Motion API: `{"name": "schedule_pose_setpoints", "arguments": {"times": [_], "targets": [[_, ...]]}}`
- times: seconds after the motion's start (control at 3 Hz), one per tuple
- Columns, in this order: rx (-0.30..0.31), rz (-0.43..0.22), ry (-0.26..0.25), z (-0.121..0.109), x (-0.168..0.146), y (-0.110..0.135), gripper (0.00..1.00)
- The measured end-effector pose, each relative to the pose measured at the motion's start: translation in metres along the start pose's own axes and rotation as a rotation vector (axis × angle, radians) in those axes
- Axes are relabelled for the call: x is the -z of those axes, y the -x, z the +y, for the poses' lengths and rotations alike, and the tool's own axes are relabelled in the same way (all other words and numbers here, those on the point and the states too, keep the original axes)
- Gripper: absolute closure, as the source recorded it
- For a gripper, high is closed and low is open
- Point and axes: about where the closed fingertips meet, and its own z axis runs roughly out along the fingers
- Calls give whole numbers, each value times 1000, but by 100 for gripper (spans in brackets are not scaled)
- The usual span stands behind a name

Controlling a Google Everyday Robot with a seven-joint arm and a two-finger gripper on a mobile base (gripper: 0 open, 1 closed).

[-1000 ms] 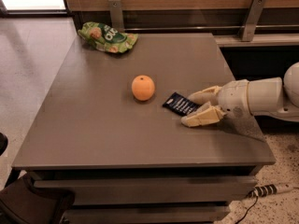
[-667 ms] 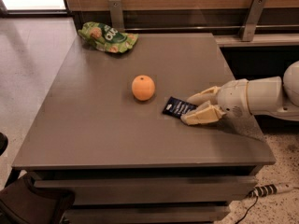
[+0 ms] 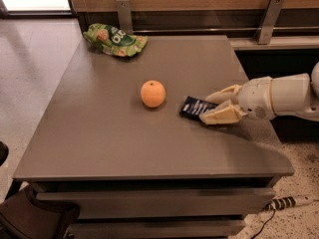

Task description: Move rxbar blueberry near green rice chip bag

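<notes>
Rxbar blueberry (image 3: 196, 107): held just above counter (image 3: 99, 133), just right of orange (image 3: 153, 93), my gripper (image 3: 213, 107) fingers closed on its right end. Green rice chip bag (image 3: 115, 39): far-left corner, well apart from orange.

table (image 3: 99, 133): grey flat top, drawer fronts below the front edge
rxbar blueberry (image 3: 196, 107): lifted just off the top, one end between the fingers (image 3: 222, 115), rest sticking out past the tips
gripper (image 3: 212, 107): low over the table's right side, one finger each side of the bar
orange (image 3: 153, 93): just beyond the fingertips, past the bar
green rice chip bag (image 3: 115, 39): far corner, well away from the fingers
</notes>
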Motion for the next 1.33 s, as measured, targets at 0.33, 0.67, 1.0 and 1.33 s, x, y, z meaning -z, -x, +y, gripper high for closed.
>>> {"name": "schedule_pose_setpoints", "arguments": {"times": [0.33, 0.67, 1.0, 1.33], "targets": [[31, 4, -46, -27, 27, 23, 100], [66, -5, -78, -59, 49, 48, 100], [103, -12, -156, -98, 65, 93, 100], [116, 15, -258, -131, 62, 140, 100]]}}
